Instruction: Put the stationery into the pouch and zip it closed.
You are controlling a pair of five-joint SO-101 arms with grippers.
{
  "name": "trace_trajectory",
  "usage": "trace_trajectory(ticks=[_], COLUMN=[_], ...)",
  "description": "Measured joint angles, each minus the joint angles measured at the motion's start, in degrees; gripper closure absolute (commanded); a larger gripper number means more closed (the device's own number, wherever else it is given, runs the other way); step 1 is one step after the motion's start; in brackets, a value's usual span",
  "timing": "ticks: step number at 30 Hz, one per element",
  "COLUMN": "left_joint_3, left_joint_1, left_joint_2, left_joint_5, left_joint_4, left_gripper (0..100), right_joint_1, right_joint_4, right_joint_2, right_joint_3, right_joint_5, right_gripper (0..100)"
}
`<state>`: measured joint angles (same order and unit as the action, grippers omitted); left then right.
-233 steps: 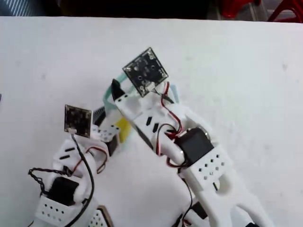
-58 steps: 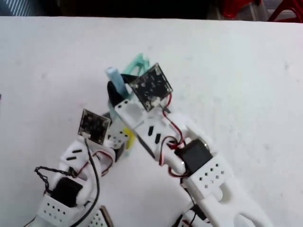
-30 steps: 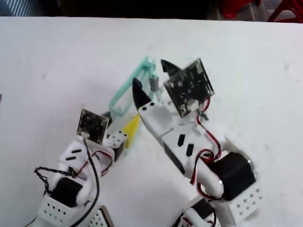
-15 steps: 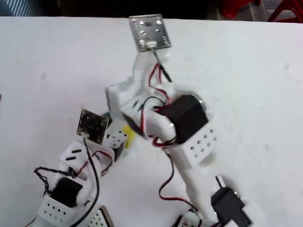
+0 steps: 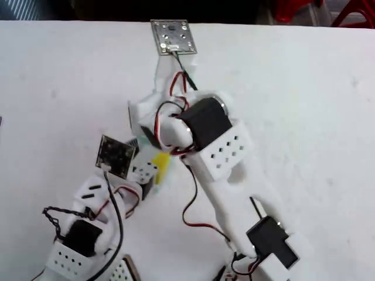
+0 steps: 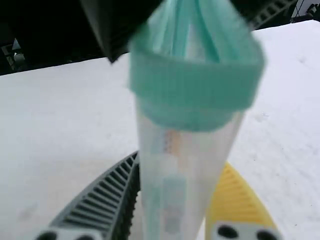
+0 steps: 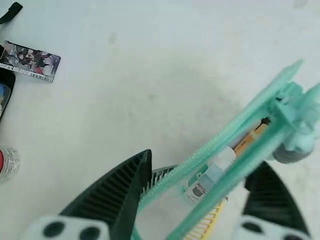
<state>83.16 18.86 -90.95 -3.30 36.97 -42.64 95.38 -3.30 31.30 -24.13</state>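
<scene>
The clear pouch (image 6: 187, 150) with a teal zipper band stands upright, pinched between the grey and yellow fingers of my left gripper (image 6: 172, 205), which is shut on its lower end. Pens and a small tube show through its wall. In the right wrist view the pouch (image 7: 235, 165) has its teal mouth parted, with the zipper pull (image 7: 295, 145) at one end. My right gripper (image 7: 202, 159) is open, one black finger on each side of that mouth. In the high view the right arm (image 5: 217, 146) lies over the pouch, and the left gripper's yellow finger (image 5: 161, 163) shows beside it.
A printed card (image 7: 31, 61), a dark object (image 7: 4, 95) and a small clear cap (image 7: 6, 162) lie on the white table away from the pouch. The table's far edge (image 5: 263, 22) meets a dark background.
My right arm has swung up and over the pouch, its wrist camera now at the far side, covering the pouch in the high view. The left arm has shifted a little to the right.
</scene>
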Motion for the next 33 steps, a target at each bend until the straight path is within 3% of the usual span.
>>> trace_trajectory(ticks=[2, 7, 11, 14, 18, 21, 27, 33], left_joint_3=[0.0, -0.2, -5.4, -10.4, -14.3, -14.9, -11.7, -6.2], left_joint_1=[-0.2, 0.1, 0.3, 0.0, -1.3, -3.7, -7.4, -7.8], left_joint_2=[0.0, 0.4, 0.9, 0.9, 0.6, 0.6, 0.2, 0.9], left_joint_5=[0.0, 0.0, -0.1, -1.7, -3.1, -3.3, -3.3, -3.3], left_joint_4=[0.0, 0.2, 7.0, 14.1, 18.2, 18.2, 12.5, 4.0], left_gripper=[79, 75, 73, 73, 73, 73, 73, 73], right_joint_1=[0.3, 5.5, 12.2, 16.1, 17.8, 17.5, 17.6, 17.9], right_joint_4=[-0.1, -0.5, -0.7, -0.6, -1.1, -1.1, 1.3, 1.8], right_joint_2=[0.2, 1.7, 2.7, 3.2, 3.0, 1.7, -1.8, -5.7], right_joint_3=[0.0, 0.1, 0.4, 0.4, 0.7, 0.7, 0.4, -5.0], right_joint_5=[1.8, 9.5, 12.7, 22.1, 40.5, 52.8, 69.5, 76.9], right_gripper=[93.4, 97.6, 98.1, 98.1, 98.1, 98.1, 98.1, 98.1])
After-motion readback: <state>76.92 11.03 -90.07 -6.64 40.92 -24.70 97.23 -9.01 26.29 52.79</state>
